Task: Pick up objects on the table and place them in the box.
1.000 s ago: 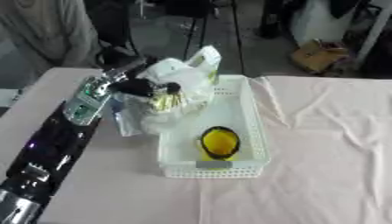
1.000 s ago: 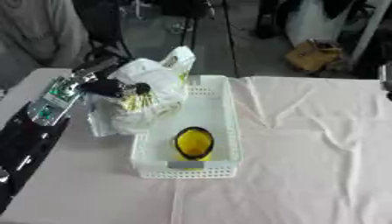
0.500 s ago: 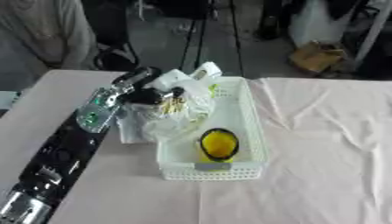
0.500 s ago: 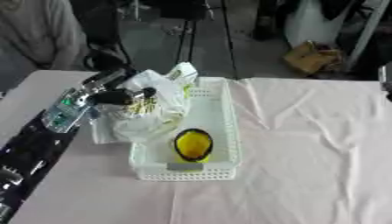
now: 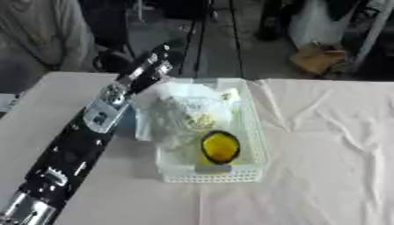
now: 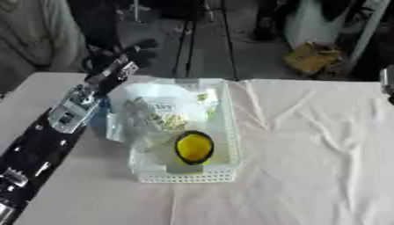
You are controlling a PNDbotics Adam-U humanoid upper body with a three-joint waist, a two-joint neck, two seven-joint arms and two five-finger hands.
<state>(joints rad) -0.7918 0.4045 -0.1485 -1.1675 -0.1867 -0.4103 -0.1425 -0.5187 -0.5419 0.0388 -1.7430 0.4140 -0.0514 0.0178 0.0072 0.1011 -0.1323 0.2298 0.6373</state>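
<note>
left arm [image 5: 85, 132]: stretched diagonally forward | left hand [image 6: 127, 52]: fingers blurred

A long, mostly black arm [image 5: 73, 147] is seen, built of blocky segments. Silver-grey plates with small dark markings are set along its upper face, with a squarish light panel near the wrist. A bright silver joint is seen at the lower end. The left robot hand [image 6: 131, 50] is made out as black; its details are blurred.

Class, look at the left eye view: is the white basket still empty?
No, the white basket already holds a yellow round object and a clear plastic bag.
</note>
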